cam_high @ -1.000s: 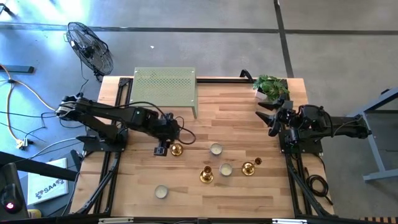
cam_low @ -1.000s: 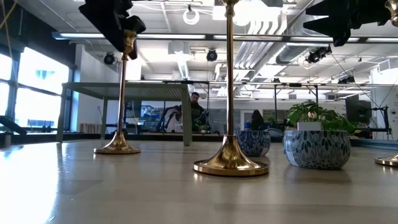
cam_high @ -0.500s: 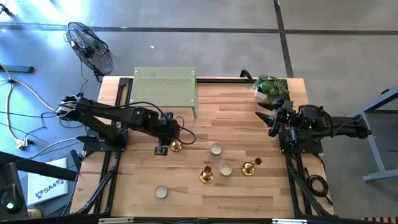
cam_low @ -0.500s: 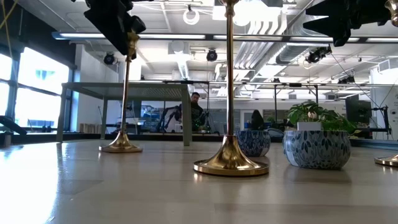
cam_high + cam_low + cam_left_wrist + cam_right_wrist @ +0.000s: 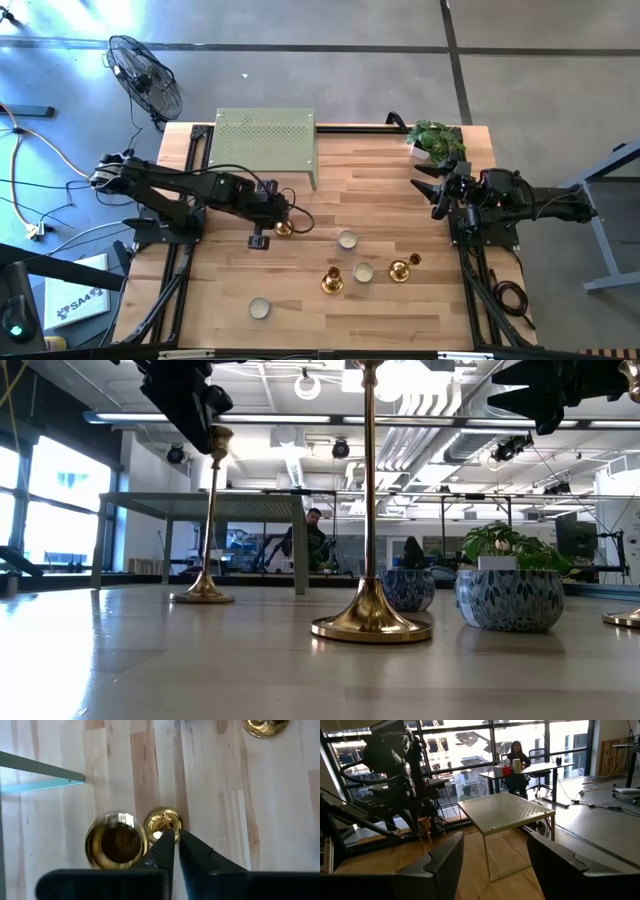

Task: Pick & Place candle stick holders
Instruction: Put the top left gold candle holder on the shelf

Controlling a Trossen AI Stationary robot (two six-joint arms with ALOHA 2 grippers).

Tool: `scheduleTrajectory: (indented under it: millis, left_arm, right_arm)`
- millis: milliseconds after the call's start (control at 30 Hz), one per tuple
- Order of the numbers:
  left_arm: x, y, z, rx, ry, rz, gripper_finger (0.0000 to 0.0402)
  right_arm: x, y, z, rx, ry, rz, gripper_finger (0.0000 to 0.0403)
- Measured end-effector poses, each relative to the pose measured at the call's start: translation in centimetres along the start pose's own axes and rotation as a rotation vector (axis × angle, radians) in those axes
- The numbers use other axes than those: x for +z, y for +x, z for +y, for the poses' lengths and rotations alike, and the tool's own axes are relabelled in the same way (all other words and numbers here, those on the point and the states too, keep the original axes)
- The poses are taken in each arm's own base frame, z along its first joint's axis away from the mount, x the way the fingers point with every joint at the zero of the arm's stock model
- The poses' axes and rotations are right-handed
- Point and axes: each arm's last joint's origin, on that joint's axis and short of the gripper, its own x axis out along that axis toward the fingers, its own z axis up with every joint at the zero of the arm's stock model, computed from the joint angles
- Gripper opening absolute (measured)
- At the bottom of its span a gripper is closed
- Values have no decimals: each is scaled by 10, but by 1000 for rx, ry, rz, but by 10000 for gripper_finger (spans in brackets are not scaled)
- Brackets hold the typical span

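Three gold candlesticks stand on the wooden table. The tallest [image 5: 331,281] is at the middle front, close in the low view [image 5: 369,560]. Another [image 5: 400,268] stands to its right. The third [image 5: 283,229] is under my left gripper [image 5: 262,236], which is shut at its top cup [image 5: 161,823]. Its round base [image 5: 116,840] rests on the table and its stem leans a little [image 5: 212,520]. My right gripper [image 5: 438,190] waits open and empty over the table's right side, its fingers wide apart in its wrist view [image 5: 495,865]. My left gripper comes from above, pointing down, and its fingertips [image 5: 169,839] close at the rim of the candlestick's top cup [image 5: 165,831]. Whether one finger is inside the cup I cannot tell. The candlestick is tilted slightly, its base [image 5: 203,597] on the table.
A green perforated metal stand [image 5: 265,140] is at the far left. Potted plants in blue patterned pots [image 5: 437,140] stand at the far right. Three small white candles [image 5: 347,239] [image 5: 363,272] [image 5: 259,308] lie among the candlesticks. A fan [image 5: 145,75] stands on the floor beyond the table.
My left gripper has stayed nearly in place while its fingers closed. The candlestick's base has slid along the table toward the table's far edge, and its stem has tipped a little from upright.
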Motion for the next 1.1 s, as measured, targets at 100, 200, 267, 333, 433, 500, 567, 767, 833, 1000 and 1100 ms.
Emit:
scheduleTrajectory:
  millis: [100, 200, 267, 333, 433, 500, 567, 767, 833, 1000, 1100]
  left_arm:
    - [0, 0, 0, 3, -1, 0, 30]
    - [0, 0, 0, -12, -3, 0, 31]
    - [0, 0, -1, -28, -17, 0, 32]
    - [0, 0, -1, -35, -40, 1, 32]
    - [0, 0, -1, -28, -88, 1, 32]
    - [0, 0, 0, -18, -131, 2, 33]
    - [-1, 0, 0, -13, -173, 11, 33]
    - [-9, 0, 0, 4, -290, 95, 33]
    - [-10, -1, 0, 8, -310, 104, 33]
    - [-10, -1, 2, 67, -310, 90, 45]
    - [-10, -1, 2, 88, -306, 85, 73]
  right_arm:
    - [0, 0, 0, 0, 0, 0, 213]
    - [0, 0, 0, 0, -1, 0, 213]
    - [0, 0, 0, 1, -1, 1, 213]
    - [0, 0, 0, 4, -1, 2, 213]
    - [-1, 0, 0, 5, -4, 9, 213]
    - [-1, 0, 0, 4, -6, 14, 213]
    - [-2, 0, 0, 4, -8, 20, 213]
    - [-3, 0, 0, 12, -10, 27, 213]
    - [-3, 0, 0, 12, -10, 27, 213]
    - [-3, 0, 0, 12, -11, 27, 213]
    - [-3, 0, 0, 20, -9, 28, 213]
